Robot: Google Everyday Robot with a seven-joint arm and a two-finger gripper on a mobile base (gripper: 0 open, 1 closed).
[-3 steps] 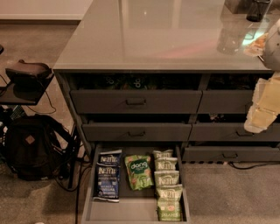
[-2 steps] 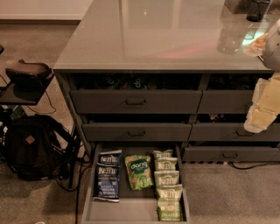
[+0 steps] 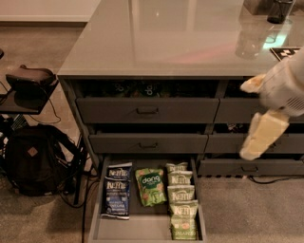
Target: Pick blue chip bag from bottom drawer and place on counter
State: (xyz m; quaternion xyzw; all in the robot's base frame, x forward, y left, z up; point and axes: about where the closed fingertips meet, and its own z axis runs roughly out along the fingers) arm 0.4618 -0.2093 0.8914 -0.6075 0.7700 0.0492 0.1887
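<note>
— Blue chip bag (image 3: 116,200): where, counted from the tool?

— Starting at the tool (image 3: 251,118): hangs at the right edge of view, in front of the right-hand drawer fronts, just under the rim of the surface (image 3: 156,42). Spread, two cream prongs well apart, pinching nothing.

— And outward from there?

— Down and to the left, well apart: bottom drawer (image 3: 97,223), standing open, lowest of the left stack. Inside it, nearest the tool, a column of green Kettle bags (image 3: 181,194) along the right wall, overlapping front to back. Next, a green dang bag (image 3: 151,186) in the middle, slightly tilted. Farthest left, blue chip bag, lying flat, white logo up, beside the left wall.

— Alone on that side?

— No. Second navy bag (image 3: 119,172) just behind, touching it; order of overlap, cannot tell.

— Above the drawer?

— Middle drawer (image 3: 148,144) and top drawer (image 3: 147,110), fronts flush. Over both, the glossy surface, bearing a dark cup (image 3: 279,10) near the far right corner.

— Beyond the cabinet?

— Black backpack (image 3: 33,159) on the carpet at left.
</note>
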